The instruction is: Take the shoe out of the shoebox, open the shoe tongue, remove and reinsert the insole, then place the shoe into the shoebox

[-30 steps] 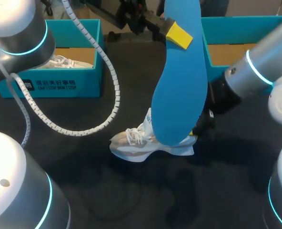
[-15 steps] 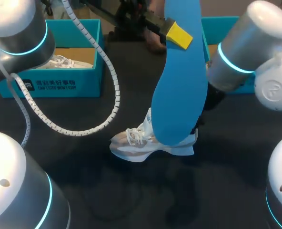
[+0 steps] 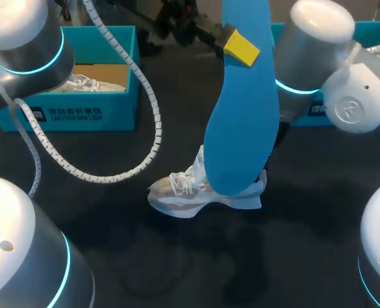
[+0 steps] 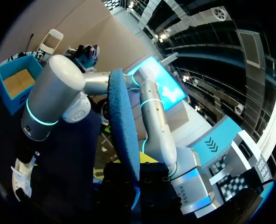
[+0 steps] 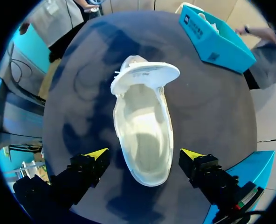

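Now L pincer [image 3: 236, 43] clamps insole [image 3: 241, 122], held upright above shoe [image 5: 145, 130]. Shoe lies mid-table [image 3: 113, 244]. R pincer [image 5: 142, 156] is open directly over the heel, shoe's long axis running away twd toe. R is nearer; L holds insole still.

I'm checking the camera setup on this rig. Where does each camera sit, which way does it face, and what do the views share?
Head view: above and behind, looking down on the table; left arm and right arm enter from its sides.
Left wrist view: on the left wrist, looking along the blue insole held in the left gripper, toward the right arm.
Right wrist view: on the right wrist, looking straight down at the shoe, between the fingers of the open right gripper.
Shared: all three show the shoe.
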You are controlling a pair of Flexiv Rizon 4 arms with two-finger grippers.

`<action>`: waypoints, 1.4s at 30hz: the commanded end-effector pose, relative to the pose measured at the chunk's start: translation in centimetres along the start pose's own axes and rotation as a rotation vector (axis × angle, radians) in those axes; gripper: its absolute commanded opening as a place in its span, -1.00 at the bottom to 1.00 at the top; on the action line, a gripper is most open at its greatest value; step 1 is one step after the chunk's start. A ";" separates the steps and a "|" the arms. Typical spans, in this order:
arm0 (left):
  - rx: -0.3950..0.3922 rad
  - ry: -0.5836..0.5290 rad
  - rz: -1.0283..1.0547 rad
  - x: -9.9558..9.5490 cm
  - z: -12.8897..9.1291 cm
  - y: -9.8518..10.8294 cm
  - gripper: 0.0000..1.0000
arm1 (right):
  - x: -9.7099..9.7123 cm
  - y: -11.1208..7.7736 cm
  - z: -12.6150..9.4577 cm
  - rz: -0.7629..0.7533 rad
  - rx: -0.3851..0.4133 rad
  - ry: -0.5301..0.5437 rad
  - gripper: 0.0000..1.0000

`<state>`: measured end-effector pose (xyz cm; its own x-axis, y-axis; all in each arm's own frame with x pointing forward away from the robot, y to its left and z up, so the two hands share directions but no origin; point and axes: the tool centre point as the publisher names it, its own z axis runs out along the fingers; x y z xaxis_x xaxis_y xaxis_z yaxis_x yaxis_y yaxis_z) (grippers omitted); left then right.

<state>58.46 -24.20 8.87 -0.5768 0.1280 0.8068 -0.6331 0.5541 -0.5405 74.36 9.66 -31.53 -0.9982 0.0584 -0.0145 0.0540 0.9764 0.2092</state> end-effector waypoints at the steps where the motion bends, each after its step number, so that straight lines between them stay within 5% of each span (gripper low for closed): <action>1: 0.002 -0.001 -0.001 0.0 0.0 0.1 -1.00 | 0.0 0.3 0.2 0.001 0.026 -0.001 1.00; 30: 0.002 -0.001 -0.001 0.0 0.0 0.1 -1.00 | -2.8 2.4 3.1 -0.085 0.028 0.046 1.00; 42: 0.002 -0.001 -0.001 0.0 0.0 0.1 -1.00 | -4.1 2.8 7.0 -0.102 0.005 0.087 1.00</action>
<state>58.45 -24.20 8.87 -0.5767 0.1280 0.8068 -0.6331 0.5541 -0.5405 77.99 12.95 -36.05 -0.9979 -0.0558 0.0340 -0.0479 0.9784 0.2009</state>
